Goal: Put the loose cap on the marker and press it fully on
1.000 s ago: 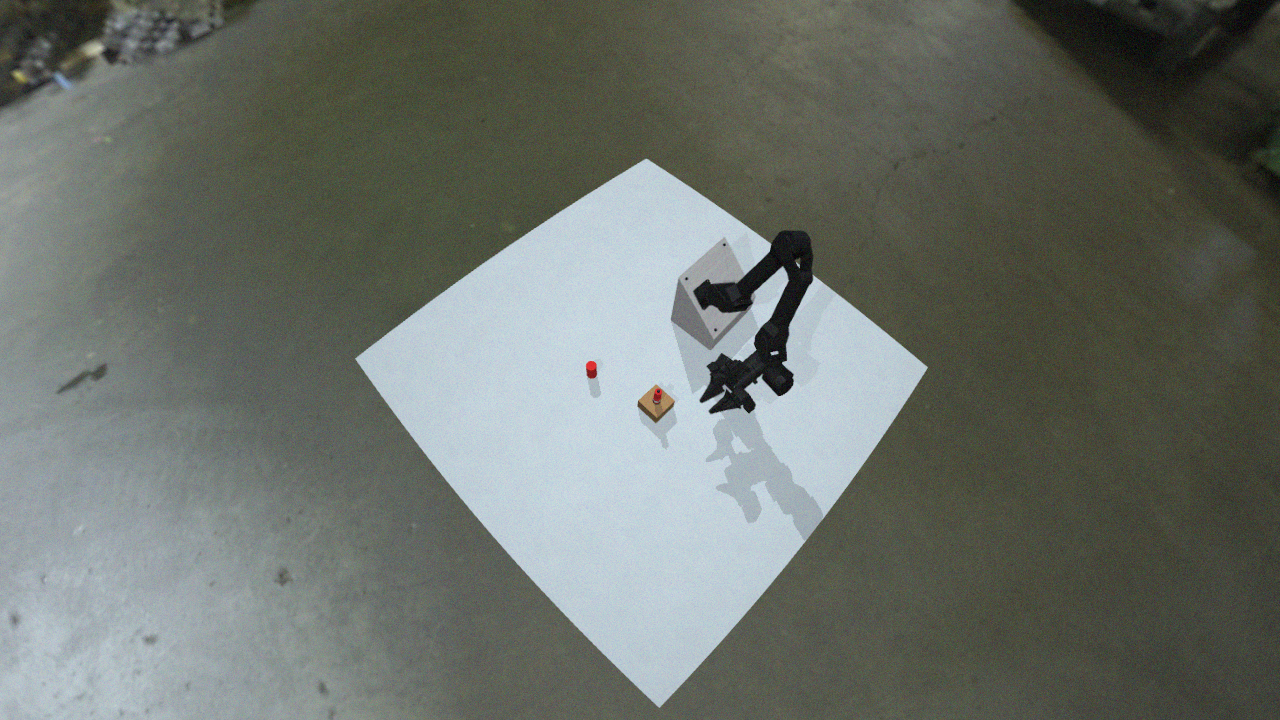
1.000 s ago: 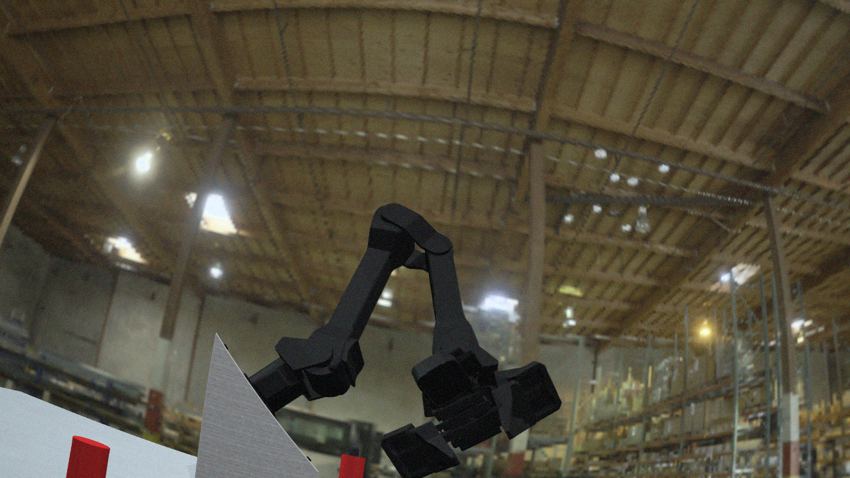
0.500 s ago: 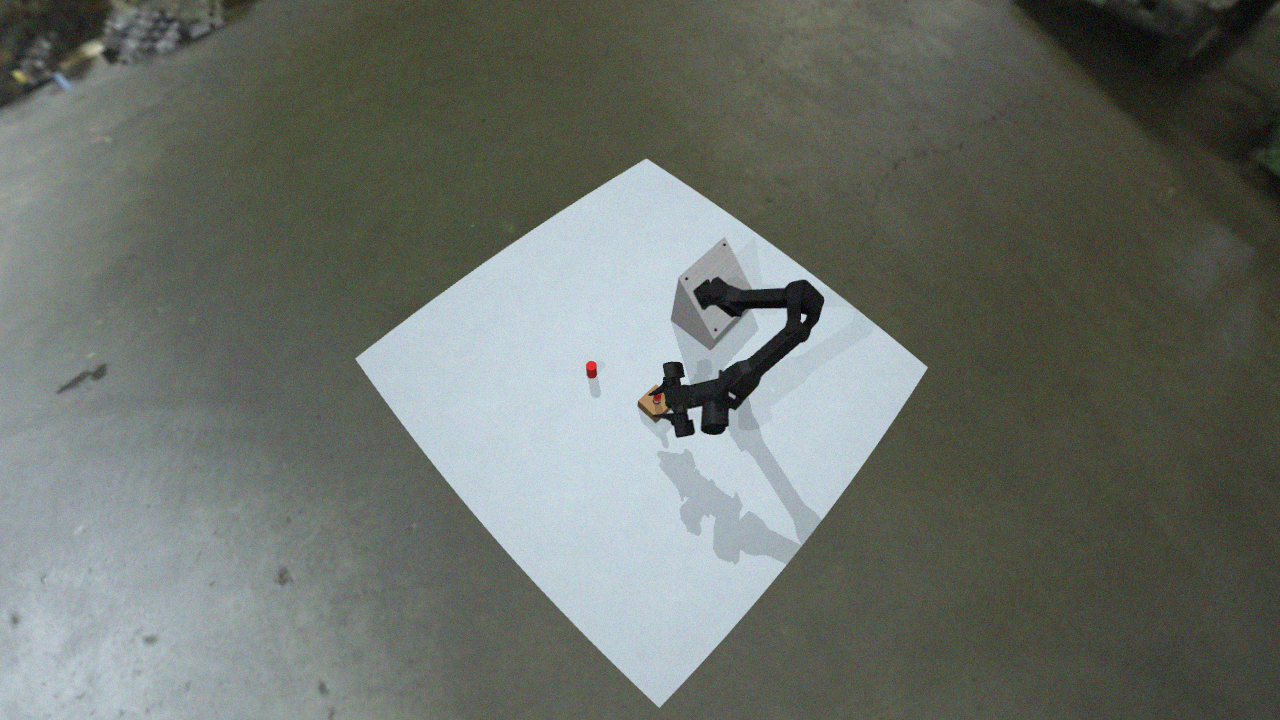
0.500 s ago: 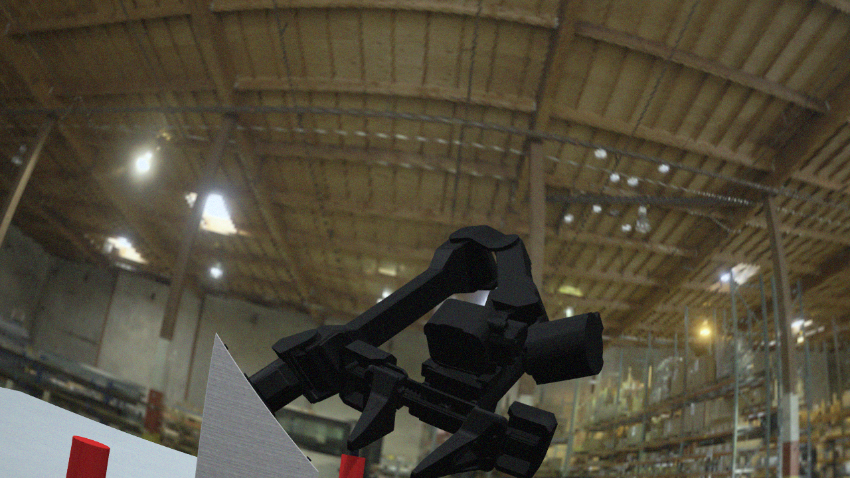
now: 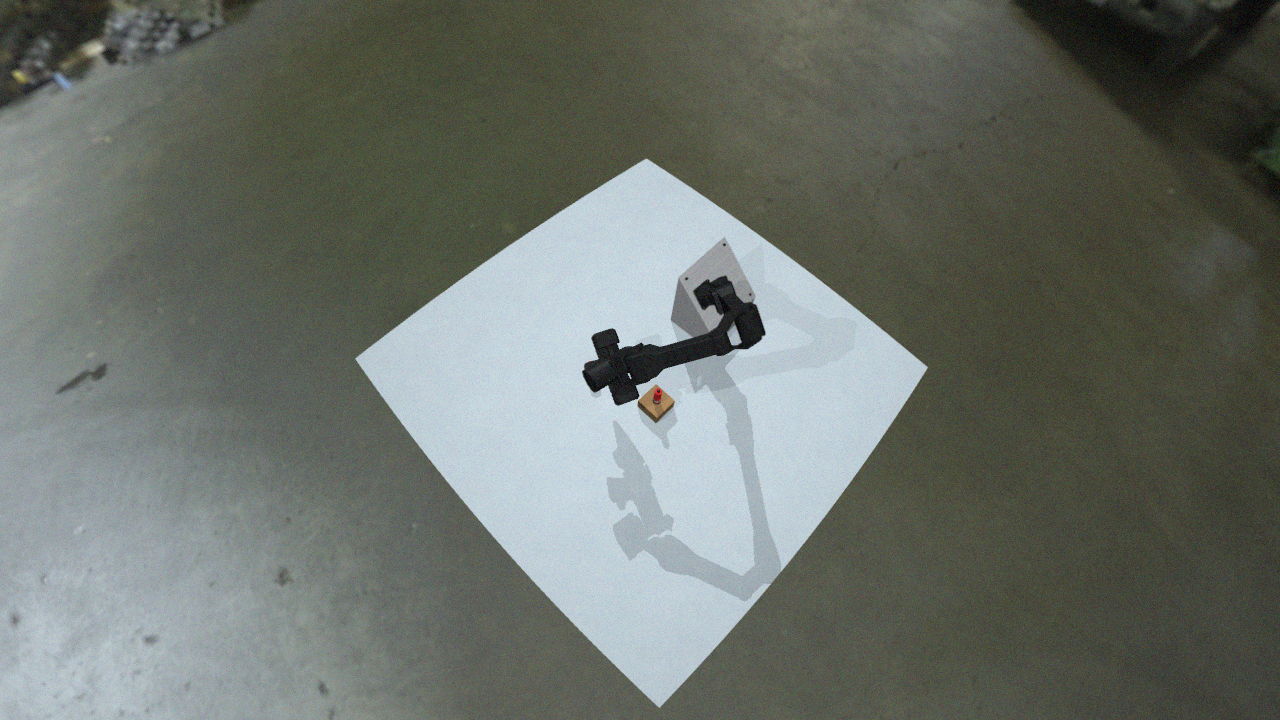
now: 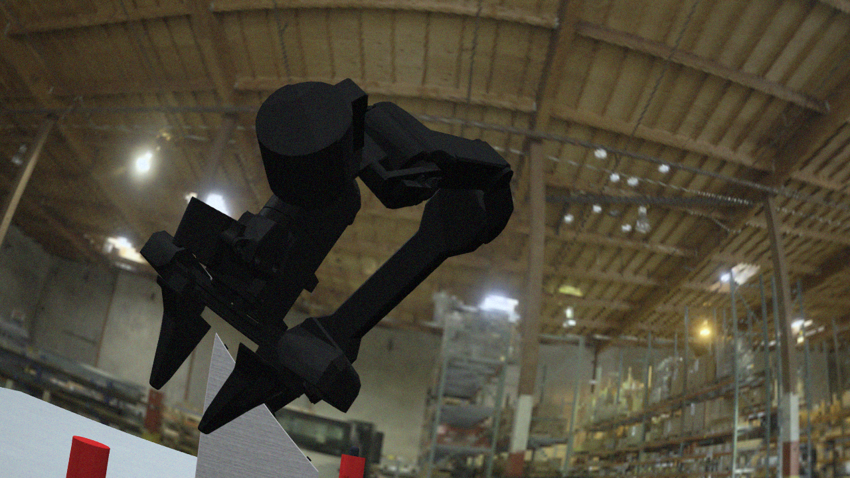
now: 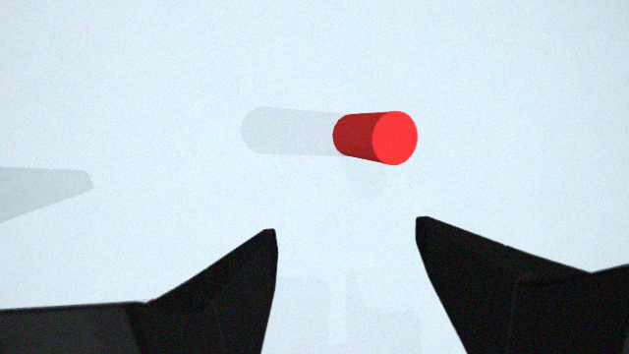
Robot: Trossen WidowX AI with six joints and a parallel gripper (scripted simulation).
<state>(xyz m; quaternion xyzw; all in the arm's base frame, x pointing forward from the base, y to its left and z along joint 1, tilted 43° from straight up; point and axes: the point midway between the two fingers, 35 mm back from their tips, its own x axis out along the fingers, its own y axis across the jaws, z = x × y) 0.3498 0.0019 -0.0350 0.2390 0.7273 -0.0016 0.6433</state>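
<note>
The loose red cap [image 7: 395,138] [image 6: 87,459] stands upright on the table [image 5: 501,376] [image 7: 147,64] and is hidden under the arm in the top view. My gripper [image 7: 345,234] [image 6: 179,409] is open and empty, fingers pointing down above the table. In the wrist view the cap lies beyond the fingertips, nearer the right finger, not between them. The red marker [image 5: 657,394] [image 6: 351,466] stands upright in the wooden holder block [image 5: 651,415], beside the gripper. Its dark tip is bare. The fingertips are hidden in the top view.
The arm's grey metal wedge base [image 5: 716,261] [image 6: 234,445] stands behind the holder block, toward the table's far right edge. The arm [image 5: 689,351] reaches from it, passing close to the block. Shadows of the arm and fingers fall on the table.
</note>
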